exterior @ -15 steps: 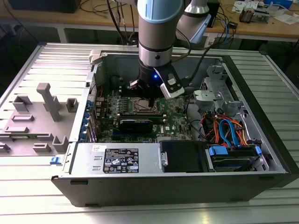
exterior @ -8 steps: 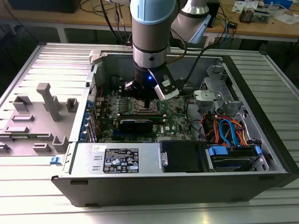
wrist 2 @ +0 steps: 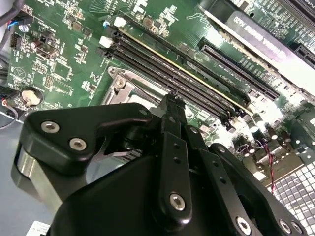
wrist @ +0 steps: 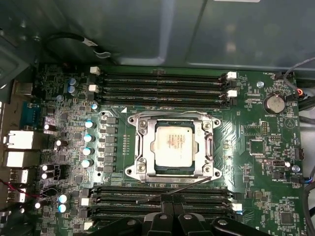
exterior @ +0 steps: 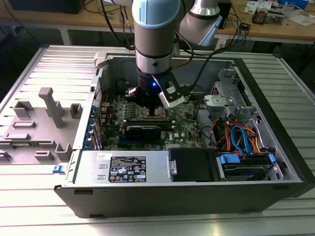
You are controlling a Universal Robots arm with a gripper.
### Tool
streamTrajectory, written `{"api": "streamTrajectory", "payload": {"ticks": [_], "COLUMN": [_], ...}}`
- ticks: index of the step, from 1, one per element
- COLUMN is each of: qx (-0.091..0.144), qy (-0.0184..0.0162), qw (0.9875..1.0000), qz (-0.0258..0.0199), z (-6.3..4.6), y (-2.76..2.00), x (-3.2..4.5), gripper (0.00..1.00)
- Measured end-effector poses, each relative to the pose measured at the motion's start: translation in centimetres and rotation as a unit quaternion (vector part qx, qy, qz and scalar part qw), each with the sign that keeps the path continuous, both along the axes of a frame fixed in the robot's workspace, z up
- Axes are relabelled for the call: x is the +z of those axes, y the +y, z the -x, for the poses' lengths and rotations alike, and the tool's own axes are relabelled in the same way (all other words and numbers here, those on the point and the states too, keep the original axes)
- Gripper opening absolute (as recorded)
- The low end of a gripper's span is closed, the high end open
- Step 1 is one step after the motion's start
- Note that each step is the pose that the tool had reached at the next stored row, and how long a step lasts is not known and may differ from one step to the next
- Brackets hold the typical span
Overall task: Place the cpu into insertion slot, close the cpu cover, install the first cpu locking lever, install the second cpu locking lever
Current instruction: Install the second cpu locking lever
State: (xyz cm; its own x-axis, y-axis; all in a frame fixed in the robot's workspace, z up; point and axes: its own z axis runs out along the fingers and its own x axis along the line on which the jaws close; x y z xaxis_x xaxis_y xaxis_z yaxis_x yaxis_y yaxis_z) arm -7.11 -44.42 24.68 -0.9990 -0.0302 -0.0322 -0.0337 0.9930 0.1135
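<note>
While the cpu sits under the cpu cover (closed), pincer grip: unclear

The cpu has a dull, smudged metal top; the cpu cover is shiny bare metal. The gripper is matt black, the motherboard glossy green.

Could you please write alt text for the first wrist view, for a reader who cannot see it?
The cpu sits in the socket of a green motherboard, with the cpu cover closed flat around it. Black memory slots flank the socket, and the gripper hovers at one side.
</note>
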Motion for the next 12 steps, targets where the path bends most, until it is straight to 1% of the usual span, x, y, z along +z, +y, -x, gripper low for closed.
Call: {"api": "streamTrajectory", "payload": {"ticks": [9, 12], "qx": [0.0, 0.0], "qy": [0.0, 0.002], "qw": [1.0, 1.0], "qz": [-0.0001, 0.0], "z": [0.01, 0.01], "y": [0.0, -0.01], "x": [-0.01, 0.0], "gripper": [0.11, 0.11]}}
